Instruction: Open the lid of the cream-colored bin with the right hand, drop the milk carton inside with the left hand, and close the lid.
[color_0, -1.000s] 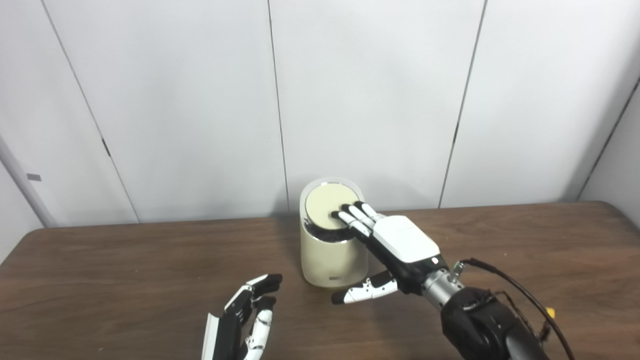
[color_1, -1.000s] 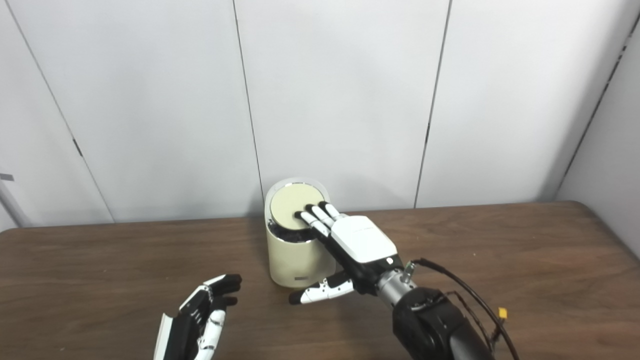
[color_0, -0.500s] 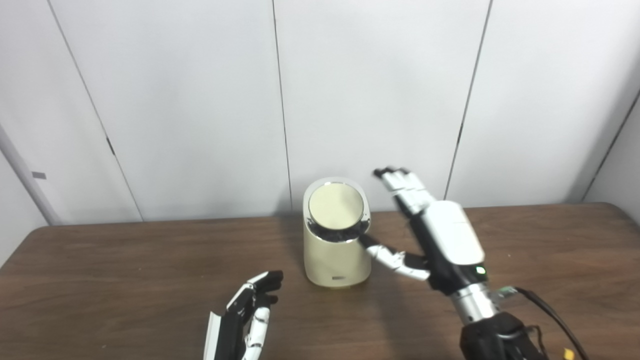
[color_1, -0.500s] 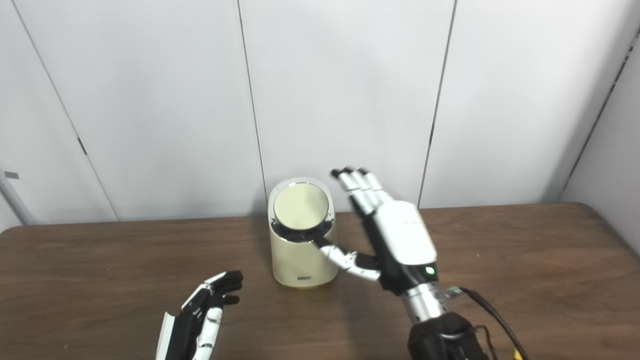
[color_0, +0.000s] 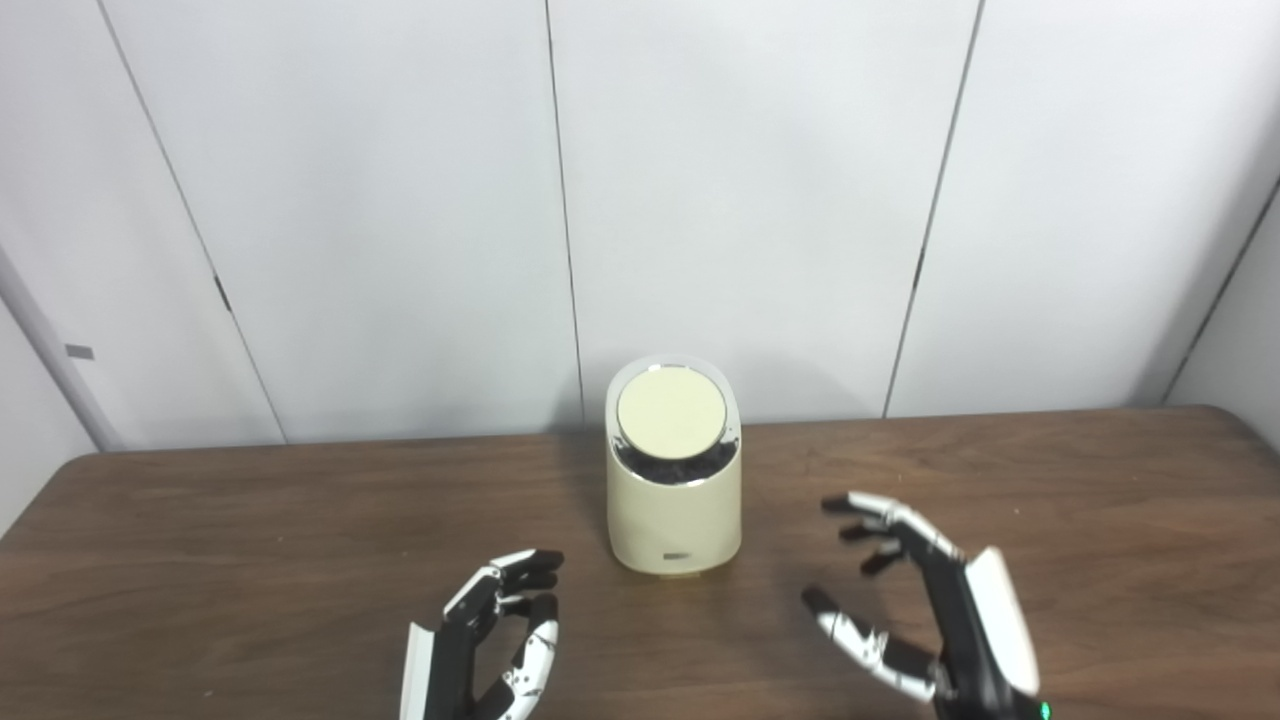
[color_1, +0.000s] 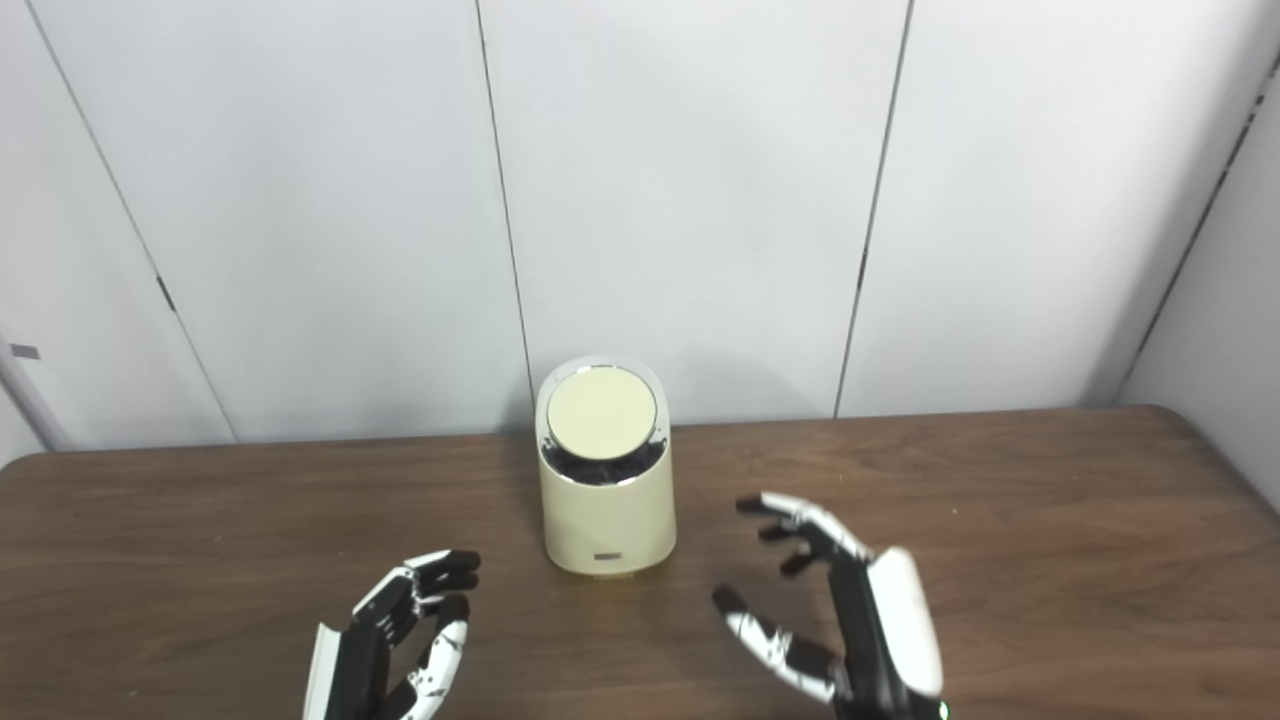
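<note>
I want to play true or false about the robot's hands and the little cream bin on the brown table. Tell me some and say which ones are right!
1. The round lid of the cream-colored cylindrical bin is down. True.
2. The right hand is pressing on the lid. False: it is off the bin, near the front of the table, fingers spread.
3. The left hand holds a milk carton. False: it holds nothing, and no carton is in view.
4. The bin stands upright on the brown wooden table, between the two hands and farther back. True.
5. Both hands touch the bin. False: both are apart from it.
</note>
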